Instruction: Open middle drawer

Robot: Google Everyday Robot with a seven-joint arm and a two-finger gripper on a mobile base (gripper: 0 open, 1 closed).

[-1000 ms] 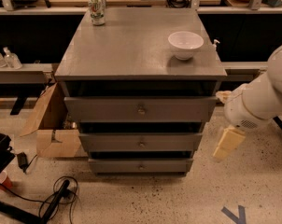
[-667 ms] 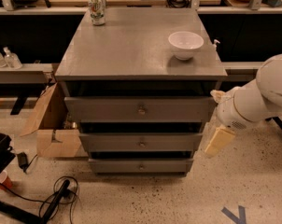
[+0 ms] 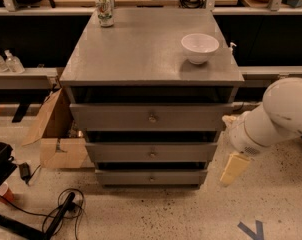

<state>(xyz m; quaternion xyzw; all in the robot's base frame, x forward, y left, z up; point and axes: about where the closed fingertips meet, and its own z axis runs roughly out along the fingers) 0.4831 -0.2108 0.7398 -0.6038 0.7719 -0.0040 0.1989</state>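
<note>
A grey cabinet (image 3: 141,49) holds three stacked drawers. The middle drawer (image 3: 121,152) has a plain grey front with a small round knob (image 3: 152,154) at its centre, and it is closed. The taller top drawer (image 3: 116,117) is above it and the narrow bottom drawer (image 3: 126,177) is below it. My gripper (image 3: 234,168) hangs from the white arm (image 3: 276,116) to the right of the cabinet. It points down at about the height of the lower drawers, apart from the cabinet and holding nothing.
A white bowl (image 3: 199,47) and a can (image 3: 105,10) stand on the cabinet top. A cardboard box (image 3: 56,134) sits on the floor at the cabinet's left. Cables (image 3: 61,211) and black gear lie at the lower left. Benches run behind the cabinet.
The arm and gripper have dropped slightly. The drawers have not moved.
</note>
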